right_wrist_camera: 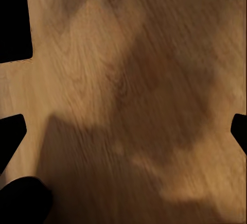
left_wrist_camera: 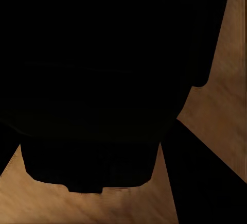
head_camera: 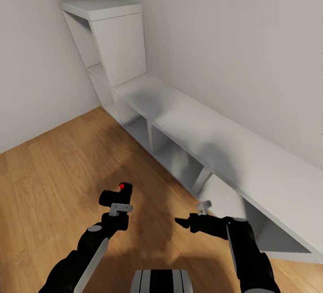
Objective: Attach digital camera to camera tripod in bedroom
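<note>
The digital camera point(head_camera: 115, 195), red dot uppermost, is held clamped in the left gripper point(head_camera: 117, 207) above the wood plank floor point(head_camera: 54, 172); in the left wrist view its dark body point(left_wrist_camera: 103, 80) blocks most of the frame. The right gripper point(head_camera: 185, 223) is carried empty with its fingers point(right_wrist_camera: 11, 131) spread wide. One camera, two grippers and one white cube shelving unit point(head_camera: 188, 127) are counted. A slack grip during travel could let the camera be dropped.
</note>
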You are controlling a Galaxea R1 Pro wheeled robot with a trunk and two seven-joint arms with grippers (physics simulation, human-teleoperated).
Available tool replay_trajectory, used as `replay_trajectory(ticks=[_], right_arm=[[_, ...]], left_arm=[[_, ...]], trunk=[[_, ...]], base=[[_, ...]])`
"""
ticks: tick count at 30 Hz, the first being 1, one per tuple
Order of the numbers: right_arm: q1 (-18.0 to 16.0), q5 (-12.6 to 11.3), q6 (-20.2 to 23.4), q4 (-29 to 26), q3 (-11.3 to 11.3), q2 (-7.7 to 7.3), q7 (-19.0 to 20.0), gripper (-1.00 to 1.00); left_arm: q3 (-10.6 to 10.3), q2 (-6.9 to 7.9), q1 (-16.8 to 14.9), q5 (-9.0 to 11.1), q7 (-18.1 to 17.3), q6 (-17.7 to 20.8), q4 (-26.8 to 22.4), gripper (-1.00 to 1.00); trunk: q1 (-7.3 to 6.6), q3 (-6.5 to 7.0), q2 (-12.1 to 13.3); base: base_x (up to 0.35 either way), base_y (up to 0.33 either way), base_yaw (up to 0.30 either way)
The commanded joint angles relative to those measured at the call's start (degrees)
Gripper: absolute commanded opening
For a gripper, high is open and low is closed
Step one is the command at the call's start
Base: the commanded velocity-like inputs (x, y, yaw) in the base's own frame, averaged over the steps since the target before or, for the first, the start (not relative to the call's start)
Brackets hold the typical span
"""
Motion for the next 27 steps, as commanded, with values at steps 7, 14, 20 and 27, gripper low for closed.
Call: replay_trajectory(ticks=[7, 14, 20, 27], right_arm=[[0.0, 0.4, -2.8, 2.4, -0.2, 0.08, -3.6, 1.00], [0.0, 0.4, -3.6, 2.8, -0.2, 0.08, -4.2, 1.00], [0.0, 0.4, -3.8, 2.8, -0.2, 0.08, -4.3, 1.00], [0.0, 0.4, -3.9, 2.8, -0.1, 0.08, -4.0, 1.00]], left_arm=[[-0.1, 0.06, 0.0, 0.5, 0.4, 0.2, -0.1, -1.00], [-0.1, 0.06, 0.0, 0.5, 0.4, 0.2, -0.1, -1.00], [-0.1, 0.06, 0.0, 0.5, 0.4, 0.2, -0.1, -1.00], [-0.1, 0.06, 0.0, 0.5, 0.4, 0.2, 0.0, -1.00]], trunk=[[-0.19, 1.52, 0.1], [-0.37, 3.07, 0.2], [-0.52, 4.40, 0.3], [-0.70, 5.95, 0.3]], base=[[0.000, 0.000, 0.000], [0.000, 0.000, 0.000], [0.000, 0.000, 0.000], [0.000, 0.000, 0.000]])
